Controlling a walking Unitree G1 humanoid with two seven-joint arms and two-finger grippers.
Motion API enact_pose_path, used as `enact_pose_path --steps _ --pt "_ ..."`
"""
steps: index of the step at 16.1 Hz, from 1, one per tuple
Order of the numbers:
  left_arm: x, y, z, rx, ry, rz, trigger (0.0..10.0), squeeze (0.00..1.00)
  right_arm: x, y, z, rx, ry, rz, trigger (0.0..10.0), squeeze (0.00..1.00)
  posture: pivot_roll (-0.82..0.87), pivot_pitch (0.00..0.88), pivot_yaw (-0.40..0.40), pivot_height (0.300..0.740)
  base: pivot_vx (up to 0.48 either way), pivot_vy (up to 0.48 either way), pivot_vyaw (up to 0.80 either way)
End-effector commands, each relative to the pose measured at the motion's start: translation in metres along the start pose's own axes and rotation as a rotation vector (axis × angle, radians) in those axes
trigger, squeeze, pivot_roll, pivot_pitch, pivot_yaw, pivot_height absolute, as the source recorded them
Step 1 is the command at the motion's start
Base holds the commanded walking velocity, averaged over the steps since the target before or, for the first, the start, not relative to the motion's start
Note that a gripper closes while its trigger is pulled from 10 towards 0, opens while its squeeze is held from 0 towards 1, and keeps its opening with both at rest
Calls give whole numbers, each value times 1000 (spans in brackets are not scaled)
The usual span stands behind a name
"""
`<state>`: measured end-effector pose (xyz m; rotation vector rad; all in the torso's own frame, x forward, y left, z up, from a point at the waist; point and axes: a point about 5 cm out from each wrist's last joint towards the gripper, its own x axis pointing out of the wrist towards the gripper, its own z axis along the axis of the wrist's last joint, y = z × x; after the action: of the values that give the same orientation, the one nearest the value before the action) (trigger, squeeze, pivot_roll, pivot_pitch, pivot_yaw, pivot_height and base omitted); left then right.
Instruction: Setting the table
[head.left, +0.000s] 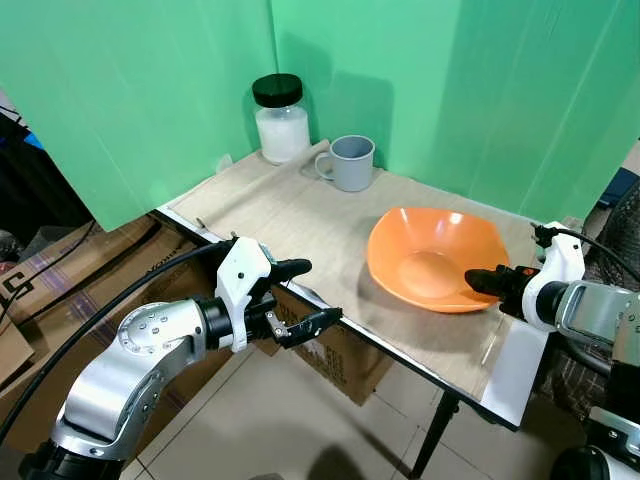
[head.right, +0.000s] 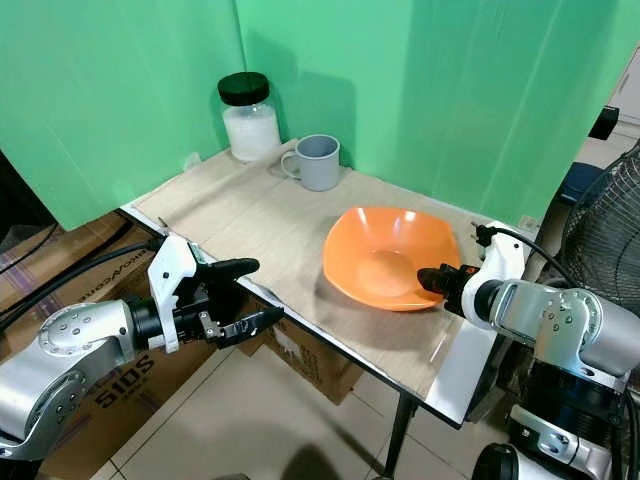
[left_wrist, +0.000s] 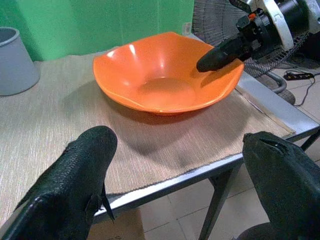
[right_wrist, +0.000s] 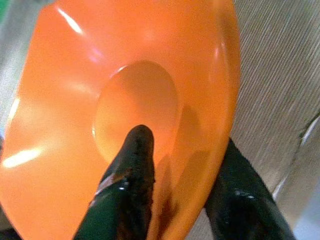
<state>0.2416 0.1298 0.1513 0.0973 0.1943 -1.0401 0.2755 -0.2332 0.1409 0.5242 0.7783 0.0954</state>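
Cardboard box (head.right: 120, 385) — "510S" print

The orange bowl (head.left: 432, 258) is looking like glossy, smooth plastic, throwing bright highlights off its inner wall. The table mat (head.left: 300, 215) under it is showing a matt, finely ribbed woven texture, while the table edge (left_wrist: 200, 172) is gleaming as smooth bare metal. At the mat's 12 o'clock, the grey mug (head.left: 347, 162) is appearing matt and smooth, and the jar (head.left: 280, 119) is reading as clear glass with a shiny black lid. The left gripper (head.left: 303, 296) fingers (left_wrist: 75, 185) are showing a rough, pebbled black rubbery skin; its arm shell is shining as brushed silver metal.
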Motion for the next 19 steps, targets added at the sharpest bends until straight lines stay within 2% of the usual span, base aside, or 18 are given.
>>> enact_pose_path --steps 1,3,11,14,16,18,19 --pt "-2 0 2 3 11 -18 10000 0 -1 6 3 5 -17 18 0 0 20 0 94 740 0 0 0" --pt "-2 -4 1 -8 25 -56 10000 0 -1 5 3 28 -30 23 0 0 20 0 96 740 0 0 0" --pt "0 0 3 -2 24 -55 10000 0 -4 10 10 28 -114 41 0 0 12 0 106 740 0 0 0" --pt "1 4 6 13 20 -49 10000 0 -8 18 16 -17 -240 56 0 0 9 0 113 740 0 0 0" --pt "1 6 8 41 10 -26 10000 0 -15 30 20 -48 -278 108 0 0 2 0 118 740 0 0 0" --pt "3 10 11 82 -18 49 10000 0 -30 42 31 -92 -429 143 0 0 7 0 113 740 0 0 0" --pt "5 15 15 104 -46 134 10000 0 -42 49 35 -145 -535 129 0 0 11 0 106 740 0 0 0"
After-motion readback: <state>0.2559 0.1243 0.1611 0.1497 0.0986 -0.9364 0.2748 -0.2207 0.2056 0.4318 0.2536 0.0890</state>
